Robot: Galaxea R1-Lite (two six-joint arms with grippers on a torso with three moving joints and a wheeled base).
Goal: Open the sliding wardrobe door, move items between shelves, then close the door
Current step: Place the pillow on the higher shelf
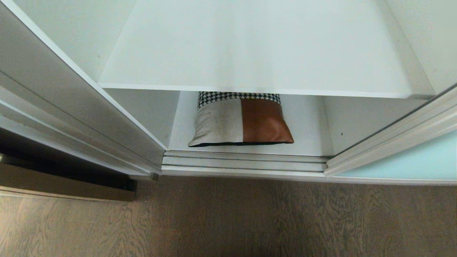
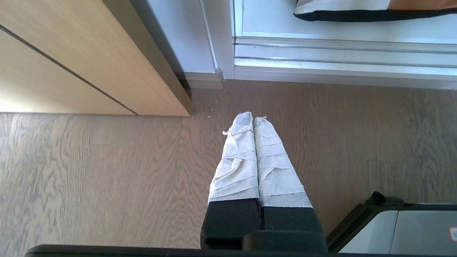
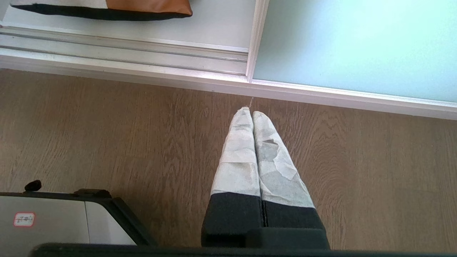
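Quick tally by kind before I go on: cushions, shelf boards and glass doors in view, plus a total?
cushion: 1
shelf boards, upper and bottom: 2
frosted glass door: 1
Total: 4

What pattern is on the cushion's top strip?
Black-and-white houndstooth, on the square beige-and-rust patchwork cushion; head view shows it best.

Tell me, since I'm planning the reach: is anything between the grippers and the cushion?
Yes, the door tracks. The sliding door is pushed aside, and the cushion lies on the bottom shelf behind the door tracks, under the upper shelf.
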